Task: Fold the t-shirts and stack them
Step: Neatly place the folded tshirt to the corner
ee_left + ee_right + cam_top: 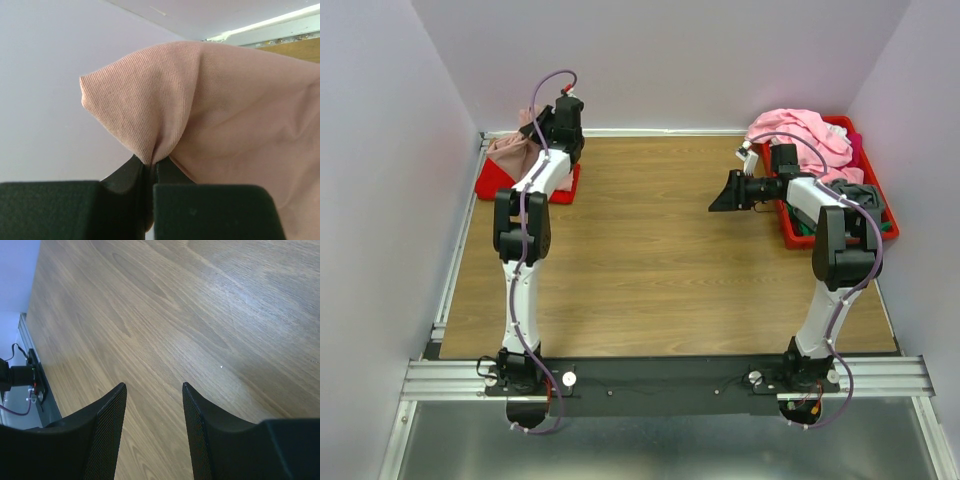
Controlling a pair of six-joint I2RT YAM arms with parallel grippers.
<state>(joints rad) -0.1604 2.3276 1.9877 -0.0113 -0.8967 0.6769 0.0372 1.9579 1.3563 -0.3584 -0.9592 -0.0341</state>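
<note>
A dusty-pink t-shirt (512, 150) is bunched at the back left corner, on top of a bright red t-shirt (525, 185) that lies flat on the table. My left gripper (542, 132) is there, shut on a pinched fold of the dusty-pink t-shirt (225, 110). In the left wrist view the gripper (152, 162) holds the fold and the cloth hangs up and to the right. My right gripper (720, 200) is open and empty, low over the bare wooden table, left of the bin. In the right wrist view the gripper (154, 386) has only wood between its fingers.
A red plastic bin (885, 215) stands at the right wall with a heap of light pink (800, 130), grey (860, 192) and magenta shirts. Lilac walls close in the left, back and right. The wooden table (640, 250) ends at a metal rail at the near edge.
</note>
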